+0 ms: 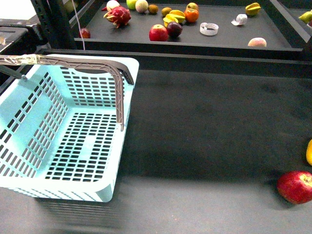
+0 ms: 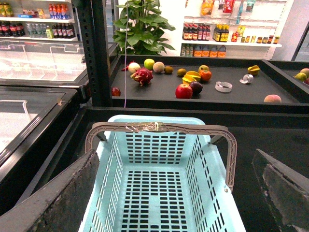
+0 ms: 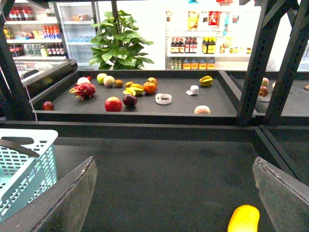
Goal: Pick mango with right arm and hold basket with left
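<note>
The left jaws stand wide, holding nothing; their two grey pads (image 2: 55, 200) frame the pale blue basket (image 2: 154, 145), which sits straight ahead of them on the dark worktop (image 1: 204, 122). The basket's grey handle (image 2: 159, 127) is raised and runs across the gap between the pads, a strip of tape on its middle. Neither pad touches the basket.

The right jaws are also spread wide and hold nothing. The mango (image 3: 244, 218) lies on the worktop just ahead of them, within the gap but close beside one pad (image 3: 285, 198), not touching it. The basket stands well off to the far side of the other pad.

In the front view only a yellow sliver shows at the frame's edge, probably the same mango (image 1: 309, 152). A red apple (image 1: 295, 186) lies just beside it.

Far beyond both jaws, a raised dark tray (image 1: 229, 41) carries more fruit, among it a dragon fruit (image 1: 118, 15), another apple (image 1: 158, 33) and a star fruit (image 1: 252, 8).
</note>
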Controlling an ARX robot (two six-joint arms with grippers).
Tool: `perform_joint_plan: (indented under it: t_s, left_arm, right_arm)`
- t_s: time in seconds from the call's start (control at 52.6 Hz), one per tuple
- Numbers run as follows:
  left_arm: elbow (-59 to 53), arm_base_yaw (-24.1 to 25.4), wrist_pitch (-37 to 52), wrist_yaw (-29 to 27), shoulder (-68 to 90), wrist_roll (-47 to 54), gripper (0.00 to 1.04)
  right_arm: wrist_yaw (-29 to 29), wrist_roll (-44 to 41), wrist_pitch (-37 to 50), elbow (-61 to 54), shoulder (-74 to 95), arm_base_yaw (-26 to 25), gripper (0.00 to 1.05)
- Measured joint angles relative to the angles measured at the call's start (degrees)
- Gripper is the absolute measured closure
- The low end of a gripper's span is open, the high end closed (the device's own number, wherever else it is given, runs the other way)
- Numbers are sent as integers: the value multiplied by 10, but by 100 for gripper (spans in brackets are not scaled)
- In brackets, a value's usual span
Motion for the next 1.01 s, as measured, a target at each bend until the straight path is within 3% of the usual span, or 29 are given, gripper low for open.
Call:
perform_joint_plan:
  t_s: [1.008]
  left_arm:
    - [0,0,0,0,0,0,8]
  right_arm:
    - [0,0,0,0,0,0,8]
